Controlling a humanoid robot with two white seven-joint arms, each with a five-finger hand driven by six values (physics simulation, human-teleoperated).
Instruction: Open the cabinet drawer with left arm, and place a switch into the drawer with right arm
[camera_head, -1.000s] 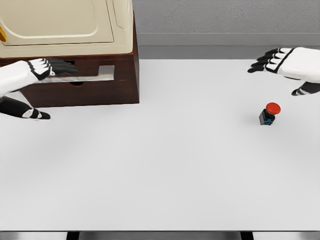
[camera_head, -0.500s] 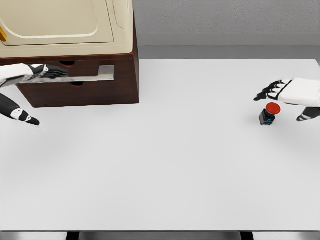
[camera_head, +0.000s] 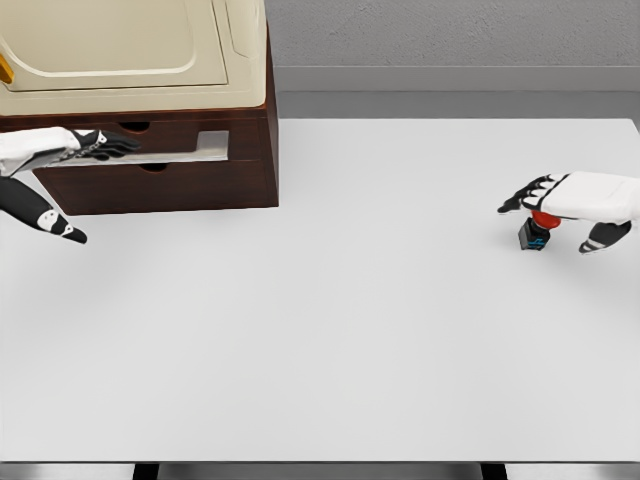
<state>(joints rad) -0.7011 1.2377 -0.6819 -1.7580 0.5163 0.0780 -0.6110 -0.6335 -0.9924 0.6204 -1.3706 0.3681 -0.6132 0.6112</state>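
Table: the plain white tabletop (camera_head: 320, 330) fills the lower and middle frame, bare in the foreground.
Switch: the small black-bodied switch with a red round button (camera_head: 535, 231) stands upright at mid-right of the frame, well apart from the cabinet.
Right hand: the white right hand with black fingers (camera_head: 565, 205) hovers over the switch, fingers spread and gripping nothing. Fingertips reach past the button to the left while the thumb hangs at its right, so the switch lies beneath the palm, placed for a top grasp, I judge.
Left hand: the white left hand (camera_head: 55, 165), at upper left, lays its curled fingers on the drawer front (camera_head: 150, 155), apparently to pull; whether they grip it I cannot tell.
Cabinet: the dark brown wooden cabinet (camera_head: 240, 170) carries a cream appliance (camera_head: 130, 50).
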